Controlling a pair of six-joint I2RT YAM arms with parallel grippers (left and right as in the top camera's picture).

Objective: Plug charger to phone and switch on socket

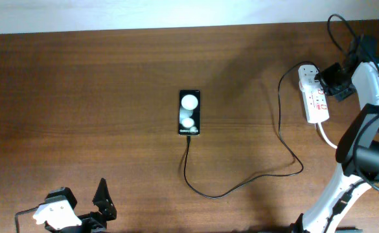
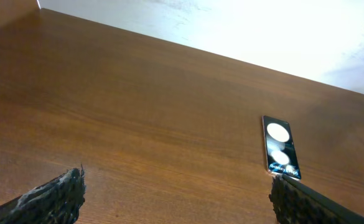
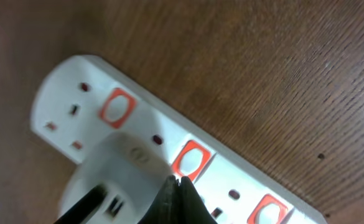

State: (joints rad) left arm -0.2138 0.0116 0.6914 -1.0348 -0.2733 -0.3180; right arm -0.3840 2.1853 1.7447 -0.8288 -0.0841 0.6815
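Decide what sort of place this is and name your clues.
Probably a robotics lab bench: a wooden table, a robot arm over a socket, and a phone with its charger.

Phone (image 1: 189,112), centre of frame: tiny white text line at lower end of glossy face, too small to read. Socket (image 3: 63,99): red switch marks only, no legible lettering.
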